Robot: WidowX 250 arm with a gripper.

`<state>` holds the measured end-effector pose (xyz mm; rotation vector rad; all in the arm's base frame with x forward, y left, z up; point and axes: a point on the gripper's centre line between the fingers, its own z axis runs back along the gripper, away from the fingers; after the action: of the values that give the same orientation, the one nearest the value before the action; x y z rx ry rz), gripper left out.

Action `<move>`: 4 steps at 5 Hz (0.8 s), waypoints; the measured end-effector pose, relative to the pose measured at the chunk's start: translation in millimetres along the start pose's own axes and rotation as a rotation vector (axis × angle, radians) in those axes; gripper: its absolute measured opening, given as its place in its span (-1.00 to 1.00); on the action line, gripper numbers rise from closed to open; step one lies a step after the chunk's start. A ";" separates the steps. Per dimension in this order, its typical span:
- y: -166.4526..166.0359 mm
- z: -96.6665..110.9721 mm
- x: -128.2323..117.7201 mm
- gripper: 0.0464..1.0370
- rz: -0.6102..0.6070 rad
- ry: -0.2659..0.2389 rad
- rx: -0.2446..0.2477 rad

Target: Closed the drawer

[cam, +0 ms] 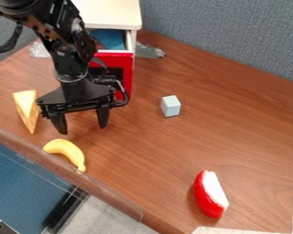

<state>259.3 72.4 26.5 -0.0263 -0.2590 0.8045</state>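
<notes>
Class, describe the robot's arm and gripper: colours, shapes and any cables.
The arm is black and built of chunky segments, its upper part dotted with small, screw-like spots. A black cable curves off one side. The gripper is black too: a wide crossbar with two short, tapering fingers.

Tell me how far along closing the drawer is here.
The closing doesn't look done: the red drawer juts out from under the white cabinet top, its blue inside showing. Nothing is in hand; the gripper hangs near the banana, fingers apart. Pushing the drawer in appears to be what's left.
</notes>
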 end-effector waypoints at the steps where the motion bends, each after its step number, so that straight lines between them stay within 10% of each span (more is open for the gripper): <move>1: -7.5 -1.9 13.9 0.93 0.008 -0.021 -0.013; 4: -13.8 -2.0 61.6 0.93 0.093 -0.059 -0.030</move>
<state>310.5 107.1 39.7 -0.0436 -0.3273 0.8950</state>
